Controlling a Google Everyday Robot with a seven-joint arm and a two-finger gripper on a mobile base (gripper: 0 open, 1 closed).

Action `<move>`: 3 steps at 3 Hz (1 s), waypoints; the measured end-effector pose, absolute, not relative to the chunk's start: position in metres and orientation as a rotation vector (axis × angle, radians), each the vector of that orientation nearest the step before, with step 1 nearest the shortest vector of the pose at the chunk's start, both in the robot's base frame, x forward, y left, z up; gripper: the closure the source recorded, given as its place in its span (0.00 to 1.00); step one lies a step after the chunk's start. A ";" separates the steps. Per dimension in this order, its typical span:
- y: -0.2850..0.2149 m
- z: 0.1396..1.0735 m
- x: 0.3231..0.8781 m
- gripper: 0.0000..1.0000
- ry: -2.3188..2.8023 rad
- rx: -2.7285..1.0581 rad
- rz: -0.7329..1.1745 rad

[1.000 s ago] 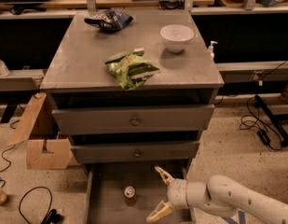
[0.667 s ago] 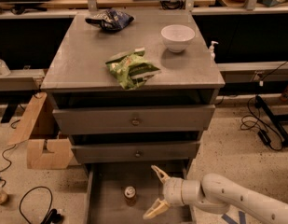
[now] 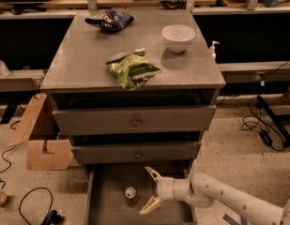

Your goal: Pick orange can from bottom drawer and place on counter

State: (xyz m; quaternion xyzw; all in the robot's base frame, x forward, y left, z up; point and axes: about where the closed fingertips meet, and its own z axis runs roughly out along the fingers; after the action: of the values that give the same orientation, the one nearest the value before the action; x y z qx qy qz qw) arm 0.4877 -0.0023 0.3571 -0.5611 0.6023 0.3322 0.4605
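Orange can (image 3: 130, 194) stands upright on the floor of the bottom drawer (image 3: 107, 179), silver lid up, approx mid-floor. The drawer is pulled out below the cabinet.

Your tool (image 3: 151, 190) sits low in that drawer, just right of the can. Its fingers are spread wide, mouth facing the can, nothing btwn them yet.

What changed: vs a sec ago the tool has slid left, w/ the arm reaching further over the drawer. The gap to the can is much smaller now. The can itself hasn't budged.

My read: you're late in the approach, pre-grasp, no contact visible. The next move prob calls for a bit more leftward travel till the can sits btwn the fingers. Then close and lift clear of the drawer walls and the fronts above.

Containers:
- Bottom drawer: only the can shows in it; its front end is cut off by the view's edge.
- Upper drawer front (image 3: 135, 120) & middle drawer front (image 3: 137, 152): both partly open, contents hidden.
- White bowl (image 3: 178, 36): on the bench (image 3: 83, 64), right rear; nothing visible in it from this angle.

The bench is the grey cabinet top, i.e. your drop target. It also carries a green snack bag (image 3: 132, 68) near front centre and a dark blue bag (image 3: 109, 20) at back left.
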 end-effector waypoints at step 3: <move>0.029 0.277 0.522 0.00 1.452 -1.397 0.867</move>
State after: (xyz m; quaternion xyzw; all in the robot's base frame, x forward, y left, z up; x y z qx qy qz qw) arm 0.5217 0.0287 0.2772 -0.5665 0.5892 0.3516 0.4565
